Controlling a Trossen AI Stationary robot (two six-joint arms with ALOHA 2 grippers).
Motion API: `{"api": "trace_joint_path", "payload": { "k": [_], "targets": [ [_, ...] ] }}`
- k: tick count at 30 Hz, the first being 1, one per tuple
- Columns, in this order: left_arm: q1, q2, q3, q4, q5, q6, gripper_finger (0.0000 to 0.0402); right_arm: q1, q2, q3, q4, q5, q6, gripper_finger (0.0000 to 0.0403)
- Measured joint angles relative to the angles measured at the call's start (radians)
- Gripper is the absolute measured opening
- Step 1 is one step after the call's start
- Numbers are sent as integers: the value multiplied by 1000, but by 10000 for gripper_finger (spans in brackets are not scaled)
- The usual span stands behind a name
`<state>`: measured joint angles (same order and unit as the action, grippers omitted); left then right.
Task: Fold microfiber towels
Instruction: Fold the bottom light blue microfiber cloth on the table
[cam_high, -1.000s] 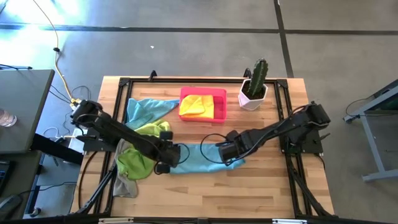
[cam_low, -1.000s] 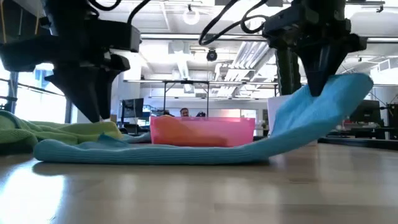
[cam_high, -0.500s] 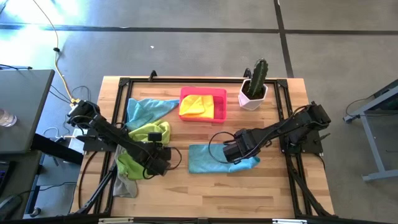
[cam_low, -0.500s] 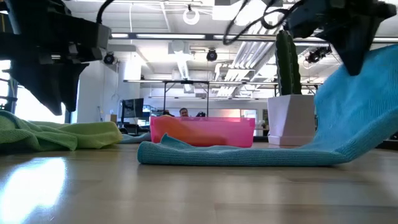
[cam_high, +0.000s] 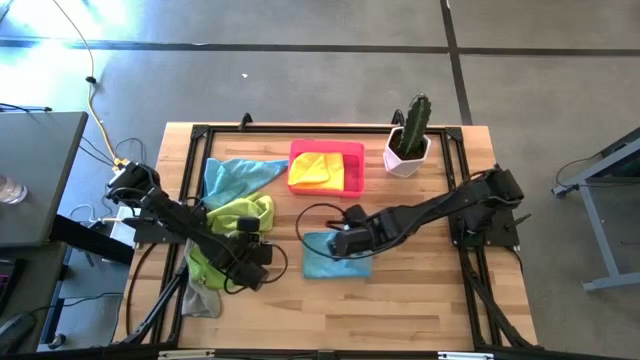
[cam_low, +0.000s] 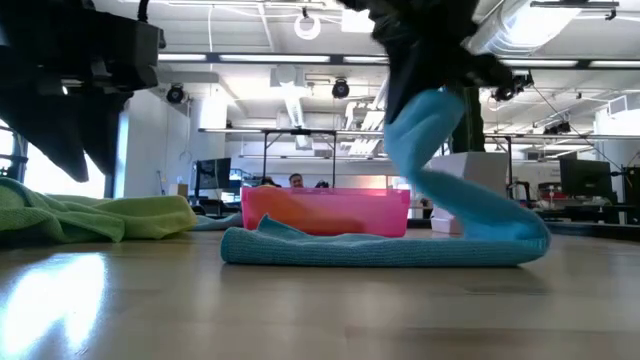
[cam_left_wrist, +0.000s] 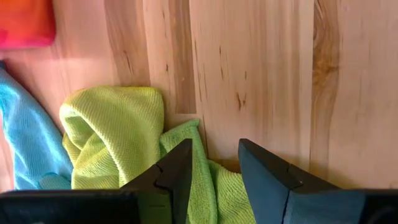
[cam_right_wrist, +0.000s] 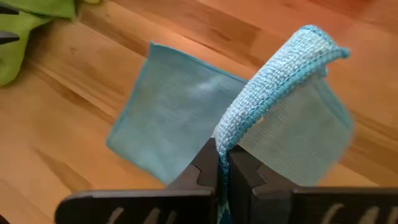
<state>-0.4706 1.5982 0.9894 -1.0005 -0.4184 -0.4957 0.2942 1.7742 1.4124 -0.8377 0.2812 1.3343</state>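
Blue towel lies mid-bench, your right claw pinching one edge and carrying it over the rest, fold half made. Left claw hangs parted, empty, above the green towels; those remain unfolded

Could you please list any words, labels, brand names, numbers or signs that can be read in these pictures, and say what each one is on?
None can be read.
The blue towel, the lime green towels, the pink tray, the white cactus pot and the wooden table carry no visible writing.
The arms show no legible marking, including the right tool shut on the blue towel.
The low view's background shows no readable sign.
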Motion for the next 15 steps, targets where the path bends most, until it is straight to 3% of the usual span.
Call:
{"api": "trace_joint_path", "payload": {
  "k": [7, 15],
  "targets": [
    [-26, 0, 0, -3, -13, 1, 122, -21, 112, 0, 194, -131, -83, 0],
    [-35, 0, 1, -5, -23, 1, 122, -22, 144, 0, 278, -127, -87, 0]
  ]
}}
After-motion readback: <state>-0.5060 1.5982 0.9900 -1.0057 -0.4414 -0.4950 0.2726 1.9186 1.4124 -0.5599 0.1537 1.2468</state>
